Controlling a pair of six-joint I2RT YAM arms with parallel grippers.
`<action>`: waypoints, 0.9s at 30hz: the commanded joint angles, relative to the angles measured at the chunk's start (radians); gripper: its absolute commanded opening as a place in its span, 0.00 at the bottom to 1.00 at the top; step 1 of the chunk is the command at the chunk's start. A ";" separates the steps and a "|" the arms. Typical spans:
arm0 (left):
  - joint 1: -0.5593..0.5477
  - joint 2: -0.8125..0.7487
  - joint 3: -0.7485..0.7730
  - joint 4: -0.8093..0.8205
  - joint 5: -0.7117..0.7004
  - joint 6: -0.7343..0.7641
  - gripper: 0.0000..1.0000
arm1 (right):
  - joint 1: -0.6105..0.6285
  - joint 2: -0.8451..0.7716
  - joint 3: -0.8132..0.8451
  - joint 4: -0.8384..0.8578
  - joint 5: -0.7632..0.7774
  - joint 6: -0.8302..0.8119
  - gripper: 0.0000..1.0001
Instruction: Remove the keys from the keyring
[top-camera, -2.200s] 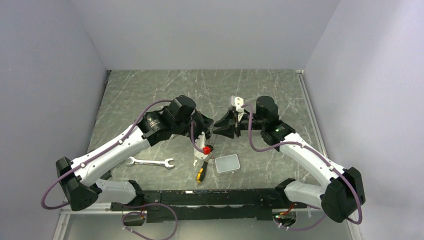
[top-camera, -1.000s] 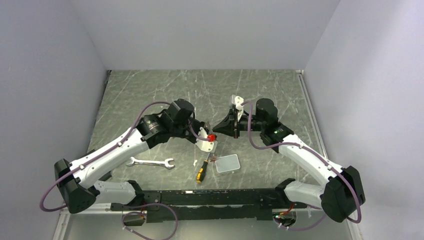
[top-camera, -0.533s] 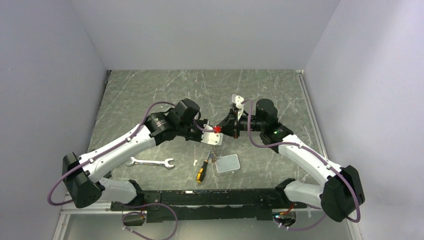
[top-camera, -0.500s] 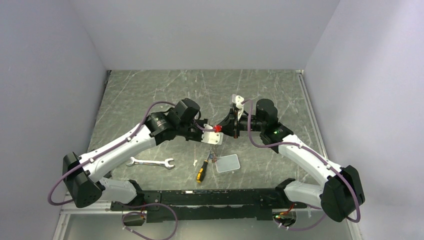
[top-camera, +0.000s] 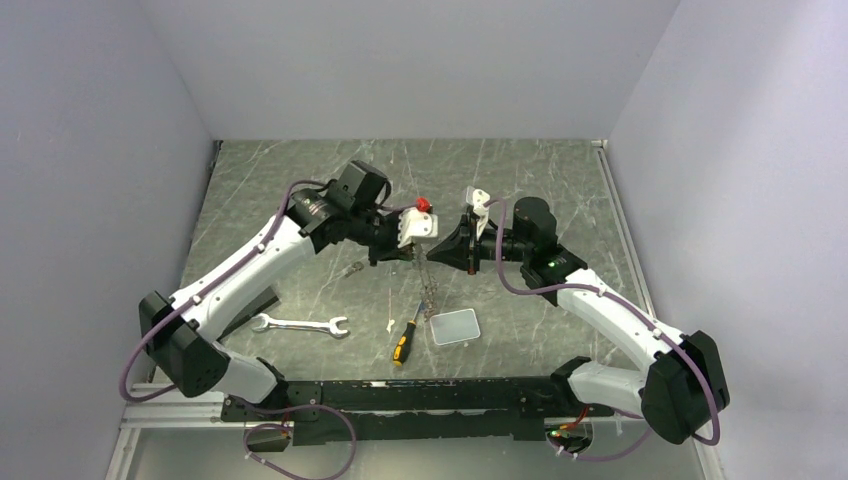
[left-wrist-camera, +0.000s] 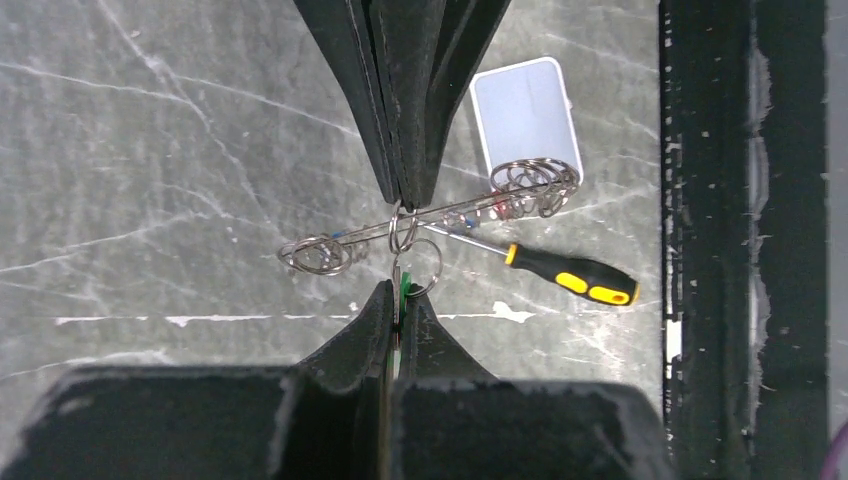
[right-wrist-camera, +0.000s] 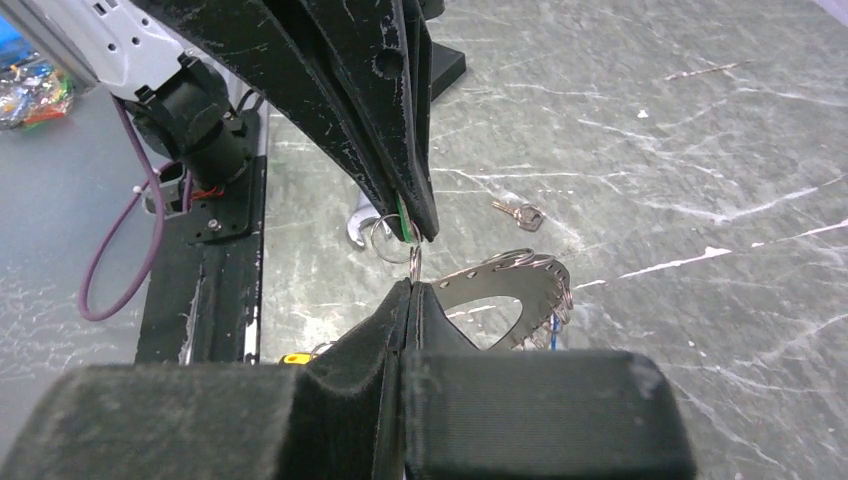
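Keyring (left-wrist-camera: 360, 237), a thin dark metal loop with small wire rings threaded along its coiled-looking edge, hangs in the air above a grey-green, white-veined marbled table (top-camera: 520, 180). Plain pale lilac-grey walls (top-camera: 400, 60) box the table in on three sides. The loop sits between the two arms near the table's middle, tilted, with a cluster of rings drooping from it.

The right gripper (right-wrist-camera: 412, 285) is clenched on the loop's upper edge. Facing it tip to tip, the left gripper (left-wrist-camera: 395, 292) is pinched tight on a small silvery key with a green plastic tag (left-wrist-camera: 403, 290), and a little ring beside that key links it to the loop.

One loose silvery key (top-camera: 352, 268) lies flat on the table to the left, well apart from the loop. Nearer the arm bases lie:
- a yellow-and-black-handled screwdriver (top-camera: 405, 340)
- a grey rounded rectangular box (top-camera: 454, 326) just beside it
- a silver open-ended wrench (top-camera: 298, 324) further left
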 joint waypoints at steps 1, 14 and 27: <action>0.043 0.026 0.059 -0.066 0.158 -0.089 0.00 | -0.005 -0.012 0.017 0.070 0.017 0.015 0.00; 0.130 0.120 0.156 -0.102 0.300 -0.251 0.00 | -0.006 0.003 0.014 0.081 0.071 0.085 0.00; 0.052 0.139 0.234 -0.177 0.197 -0.107 0.00 | -0.009 0.032 0.023 0.064 0.046 0.050 0.00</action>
